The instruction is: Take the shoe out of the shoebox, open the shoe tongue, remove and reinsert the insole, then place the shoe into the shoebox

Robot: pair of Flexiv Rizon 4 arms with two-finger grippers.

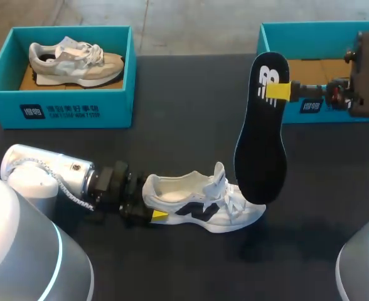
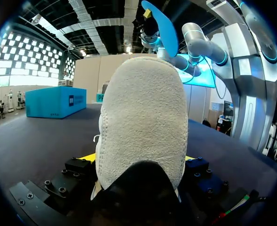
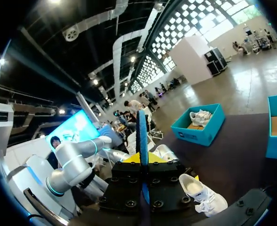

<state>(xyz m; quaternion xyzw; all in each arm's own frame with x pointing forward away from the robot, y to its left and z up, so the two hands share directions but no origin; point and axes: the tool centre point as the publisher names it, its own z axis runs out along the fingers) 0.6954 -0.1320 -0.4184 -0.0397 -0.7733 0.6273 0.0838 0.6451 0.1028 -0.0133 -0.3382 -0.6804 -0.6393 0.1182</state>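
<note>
Head view: white shoe (image 1: 197, 210) on black table (image 1: 191, 106), insole (image 1: 260, 150) aloft.

The shoe (image 1: 203, 204) lies front-middle on the table (image 1: 184, 94), heel at the left gripper (image 1: 152, 208). The insole (image 1: 263, 132) hangs above its toe. One shoebox (image 1: 62, 110) stands back left, the other shoebox (image 1: 291, 111) back right.

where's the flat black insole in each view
head view: the flat black insole hangs from the right gripper, above the front of the white sneaker
left wrist view: beyond the sneaker's heel, raised in the other arm's gripper
right wrist view: edge-on, clamped in that gripper
shared landmark: the white sneaker
</note>
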